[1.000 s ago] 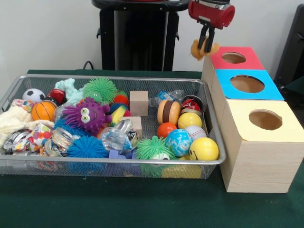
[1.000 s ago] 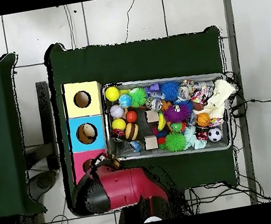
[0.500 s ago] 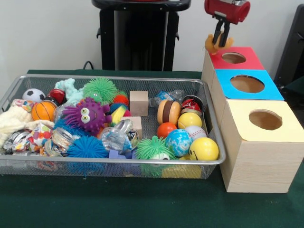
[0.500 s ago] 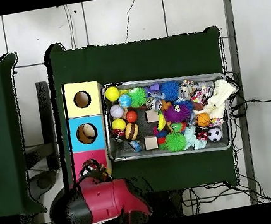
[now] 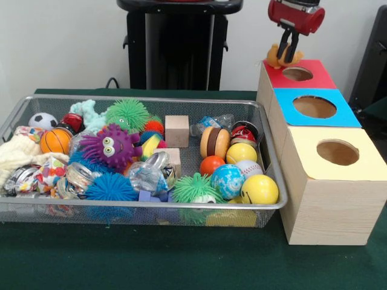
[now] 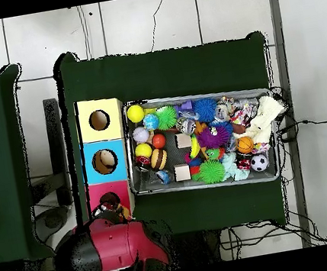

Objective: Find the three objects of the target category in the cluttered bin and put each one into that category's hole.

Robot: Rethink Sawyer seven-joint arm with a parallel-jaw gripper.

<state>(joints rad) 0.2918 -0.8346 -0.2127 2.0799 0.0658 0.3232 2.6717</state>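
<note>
Small orange-yellow soft toy (image 5: pixel 279 57): pinched between the tips of the claw (image 5: pixel 288 53), hanging just above the far left edge of the red-topped box (image 5: pixel 297 74), beside that box's round hole (image 5: pixel 297 74) and not yet inside it. In the overhead view, seen as an orange speck (image 6: pixel 122 208) at the hole's edge.

Claw: black fingers (image 5: pixel 294 43) drawn close together on the toy, below a red cylindrical wrist housing (image 5: pixel 295 15). From overhead, red arm body (image 6: pixel 111 243) lying below the box row.

Boxes: three wooden cubes touching in a row on the green bench (image 5: pixel 181 260). Red top farthest, blue top (image 5: pixel 314 107) in the middle, yellow top (image 5: pixel 337 152) nearest, each with one round hole.

Wire mesh bin (image 5: pixel 139 205): just beside the boxes, crowded. Contents noted:
- purple spiky creature with eyes (image 5: pixel 111 145)
- green spiky balls (image 5: pixel 127 113)
- blue spiky ball (image 5: pixel 110 187)
- wooden cube (image 5: pixel 176 130)
- burger-shaped toy (image 5: pixel 214 142)
- yellow balls (image 5: pixel 259 189)
- blue marbled ball (image 5: pixel 227 180)
- small orange ball (image 5: pixel 211 164)
- basketball (image 5: pixel 55 141)
- soccer ball (image 5: pixel 42 121)
- cream cloth (image 5: pixel 15 156) at the left end
- crinkled clear plastic pieces (image 5: pixel 145 175)
</note>
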